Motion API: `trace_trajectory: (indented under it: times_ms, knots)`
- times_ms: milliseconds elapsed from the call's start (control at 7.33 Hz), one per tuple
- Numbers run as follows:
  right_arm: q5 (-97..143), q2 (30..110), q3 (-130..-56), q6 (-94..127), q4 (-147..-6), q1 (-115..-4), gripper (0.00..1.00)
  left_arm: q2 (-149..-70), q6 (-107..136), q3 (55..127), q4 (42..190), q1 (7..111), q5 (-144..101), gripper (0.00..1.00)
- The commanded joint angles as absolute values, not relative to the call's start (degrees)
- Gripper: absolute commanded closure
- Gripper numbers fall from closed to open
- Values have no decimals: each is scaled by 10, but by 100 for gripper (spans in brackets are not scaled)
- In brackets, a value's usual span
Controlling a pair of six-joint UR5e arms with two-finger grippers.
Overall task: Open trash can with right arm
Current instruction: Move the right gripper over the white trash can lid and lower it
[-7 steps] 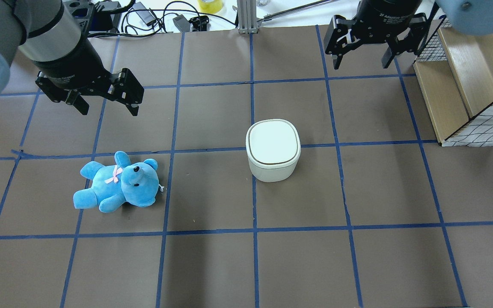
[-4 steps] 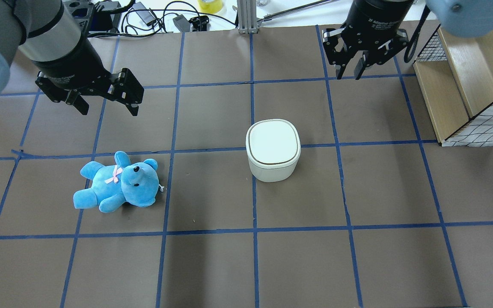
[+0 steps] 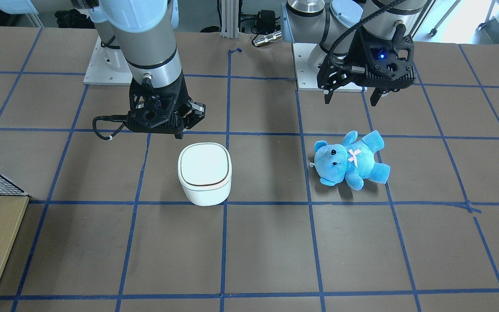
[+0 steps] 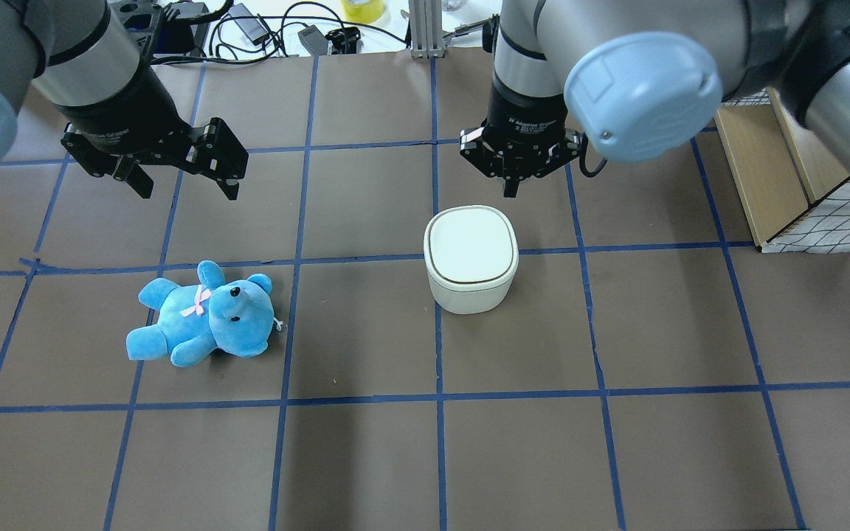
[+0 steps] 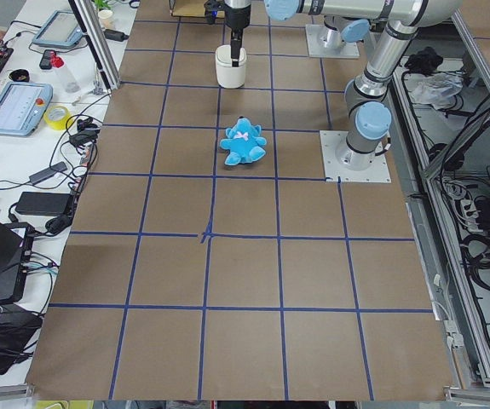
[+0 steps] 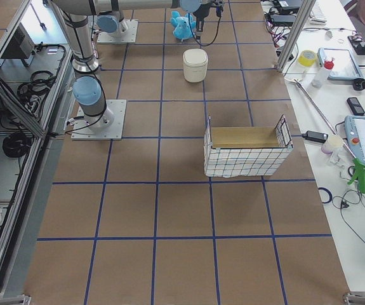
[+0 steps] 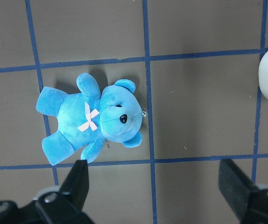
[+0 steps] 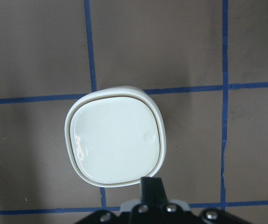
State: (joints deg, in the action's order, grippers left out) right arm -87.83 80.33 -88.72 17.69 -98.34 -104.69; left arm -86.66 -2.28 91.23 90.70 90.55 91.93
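The white trash can (image 4: 471,258) stands near the table's middle with its lid shut; it also shows in the front view (image 3: 205,173) and the right wrist view (image 8: 115,142). My right gripper (image 4: 511,188) is shut and empty. It hangs above the table just beyond the can's far rim, apart from it, and its joined fingertips (image 8: 151,186) show at the lid's edge. My left gripper (image 4: 181,184) is open and empty, above and beyond the blue teddy bear (image 4: 204,313). The teddy bear lies on its back, seen in the left wrist view (image 7: 89,121).
A wood-lined wire basket (image 4: 801,147) stands at the table's right side, also seen in the exterior right view (image 6: 245,152). Cables and a yellow tape roll (image 4: 363,9) lie beyond the far edge. Blue tape lines grid the brown table.
My right arm has swung in from the far right corner to the can's far side, and its gripper has gone from open to shut. The left arm, teddy and can have not moved.
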Motion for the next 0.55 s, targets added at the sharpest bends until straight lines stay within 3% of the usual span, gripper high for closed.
trace_trajectory:
  times_ms: [0, 409]
  knots:
    - [-879, 796, -987, 184, -1103, -1052, 100, -867, -22, 912, 907, 905, 919, 0]
    - [-880, 765, -1008, 179, -1129, -1052, 100, -867, -23, 912, 907, 905, 919, 0]
